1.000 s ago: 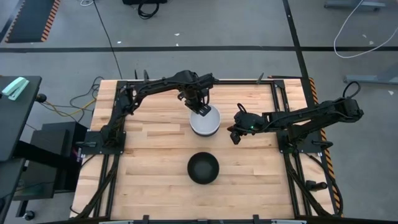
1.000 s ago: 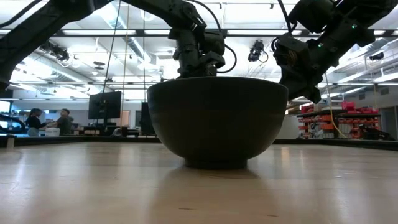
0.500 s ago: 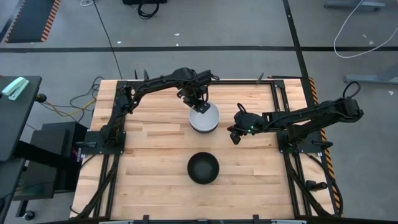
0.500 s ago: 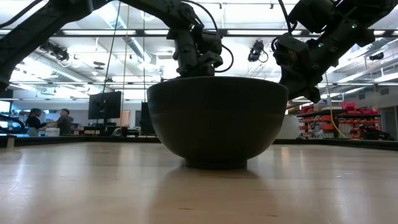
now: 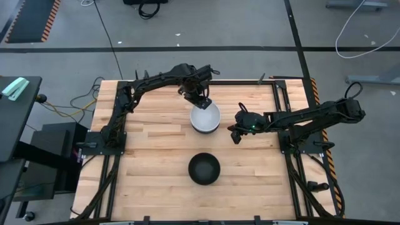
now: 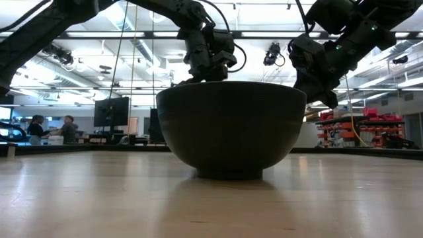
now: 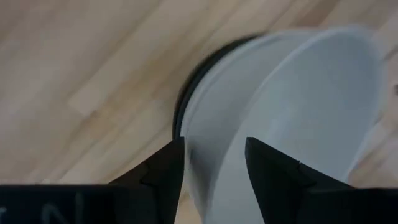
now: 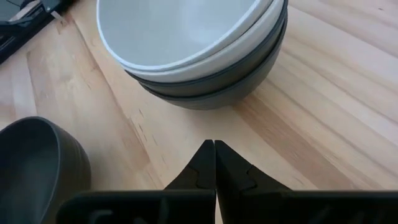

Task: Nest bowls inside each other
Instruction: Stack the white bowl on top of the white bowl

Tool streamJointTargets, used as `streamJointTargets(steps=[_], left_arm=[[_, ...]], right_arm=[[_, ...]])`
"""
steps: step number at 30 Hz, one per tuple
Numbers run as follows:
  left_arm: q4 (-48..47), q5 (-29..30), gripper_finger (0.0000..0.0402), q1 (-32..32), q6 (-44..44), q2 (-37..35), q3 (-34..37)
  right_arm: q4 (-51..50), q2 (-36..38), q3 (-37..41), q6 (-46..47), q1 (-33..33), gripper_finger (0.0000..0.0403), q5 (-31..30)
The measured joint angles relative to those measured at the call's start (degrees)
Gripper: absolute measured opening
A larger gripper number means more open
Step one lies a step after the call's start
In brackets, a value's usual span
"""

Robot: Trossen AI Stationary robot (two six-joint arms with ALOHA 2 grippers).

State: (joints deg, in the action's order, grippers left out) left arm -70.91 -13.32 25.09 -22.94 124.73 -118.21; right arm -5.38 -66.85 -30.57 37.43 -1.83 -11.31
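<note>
A stack of nested bowls stands mid-table, with a white bowl on top, a second white rim under it and black bowls below. One black bowl stands alone toward the near edge and fills the low view. My left gripper is open over the far rim of the stack, one finger on each side of the top bowl's wall. My right gripper hovers shut just right of the stack. My left gripper comes from above at the top white bowl's far rim, one finger outside the wall and the other inside. I cannot tell whether either finger touches the rim. The bowl sits in the stack.
Bare wooden table lies left of the stack and around the lone black bowl. A dark frame runs along the table's sides. The room shows behind the table in the low view, with people far off at the left.
My left gripper has drawn back from over the top white bowl's inside toward the table's far edge, leaving more of the white bowl uncovered. My right gripper has kept still.
</note>
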Motion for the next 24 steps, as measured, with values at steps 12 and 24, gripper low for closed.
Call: streamJointTargets(steps=[12,24], left_arm=[[-5.5,2.5,0.0180,4.5,2.1,0.0,-7.3],[-15.4,3.0,0.0142,1.6,5.0,0.0,-13.6]], right_arm=[[1.9,0.0,-0.1,-0.8,-0.1,0.0003,0.0],[1.9,0.0,-4.0,-7.5,-4.8,0.0002,2.5]])
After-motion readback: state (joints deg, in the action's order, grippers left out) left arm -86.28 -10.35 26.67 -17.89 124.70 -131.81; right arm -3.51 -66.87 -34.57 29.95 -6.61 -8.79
